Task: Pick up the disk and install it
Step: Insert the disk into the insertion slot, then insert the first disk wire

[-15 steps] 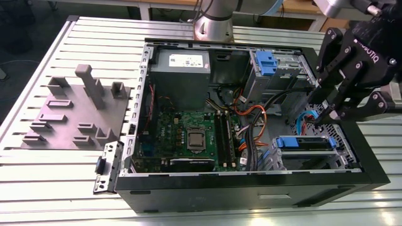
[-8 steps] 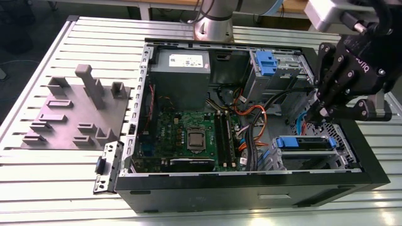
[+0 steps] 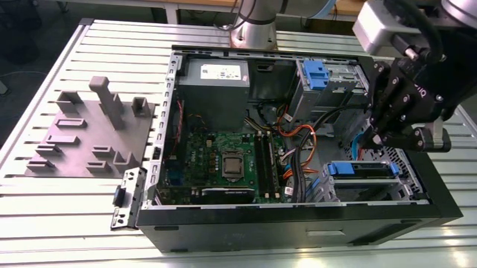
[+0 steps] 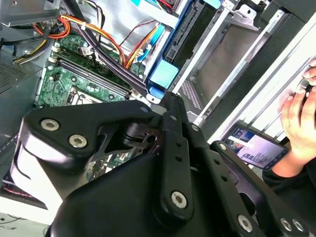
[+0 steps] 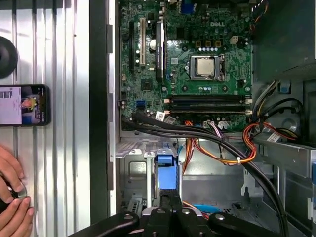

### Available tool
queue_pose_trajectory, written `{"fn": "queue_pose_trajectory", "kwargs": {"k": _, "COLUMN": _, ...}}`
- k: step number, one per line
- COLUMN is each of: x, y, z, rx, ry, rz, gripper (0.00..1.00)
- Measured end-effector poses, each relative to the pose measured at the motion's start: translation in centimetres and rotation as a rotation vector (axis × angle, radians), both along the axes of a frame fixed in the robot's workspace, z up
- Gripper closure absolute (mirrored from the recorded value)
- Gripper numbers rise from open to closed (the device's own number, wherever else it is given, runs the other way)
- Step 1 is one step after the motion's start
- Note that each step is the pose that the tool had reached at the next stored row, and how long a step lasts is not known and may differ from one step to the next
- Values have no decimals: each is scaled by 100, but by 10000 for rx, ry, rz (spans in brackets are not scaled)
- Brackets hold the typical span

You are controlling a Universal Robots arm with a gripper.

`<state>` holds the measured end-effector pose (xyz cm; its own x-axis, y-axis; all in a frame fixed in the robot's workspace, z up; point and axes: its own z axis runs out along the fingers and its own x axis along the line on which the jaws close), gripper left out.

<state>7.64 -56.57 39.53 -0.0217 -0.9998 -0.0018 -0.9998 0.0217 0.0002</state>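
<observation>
**Open case (image 3: 298,223) on the worktop (image 3: 75,212), disk installation under way.**

We see the disk (image 3: 361,170) lying in the drive bay at the case's front corner, across the board (image 3: 223,162) from the power supply. Its blue carrier end faces the case's open side. In both wrist views that blue end (image 5: 167,173) (image 4: 163,74) stands directly ahead of the pincer's tips.

The pincer (image 5: 170,200) is drawn narrow, with its fingertips brought together. It meets the blue end, or stops just short of it. We cannot tell whether it nips the carrier edge or only bears against it. In the exterior view the pincer (image 3: 384,139) hangs above the case's right end, directly over the bay.

We judge that the pick-up is done and that the step in hand is seating the disk. The carrier sits within the bay's metal frame, but we cannot confirm that it is fully home.

Seating calls for pressure straight along the bay's rails. It must also keep clear of the cables (image 5: 222,148), which run from the board past the bay's inner side.

Outside the case, beside its front wall, a phone (image 5: 24,104) lies on the worktop, and a person's hand (image 5: 12,197) rests near it.
</observation>
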Motion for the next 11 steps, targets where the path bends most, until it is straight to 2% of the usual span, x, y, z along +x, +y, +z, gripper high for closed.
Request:
{"fn": "queue_pose_trajectory", "kwargs": {"k": 5, "x": 0, "y": -3, "z": -86, "rx": 1, "ry": -3, "rz": 0, "gripper": 89}}
{"fn": "queue_pose_trajectory", "kwargs": {"k": 8, "x": 0, "y": -3, "z": -95, "rx": -3, "ry": -4, "rz": 0, "gripper": 89}}
{"fn": "queue_pose_trajectory", "kwargs": {"k": 9, "x": 0, "y": -3, "z": -97, "rx": 0, "ry": -41, "rz": 0, "gripper": 89}}
{"fn": "queue_pose_trajectory", "kwargs": {"k": 11, "x": 9, "y": -3, "z": -97, "rx": 0, "ry": -52, "rz": 0, "gripper": 89}}
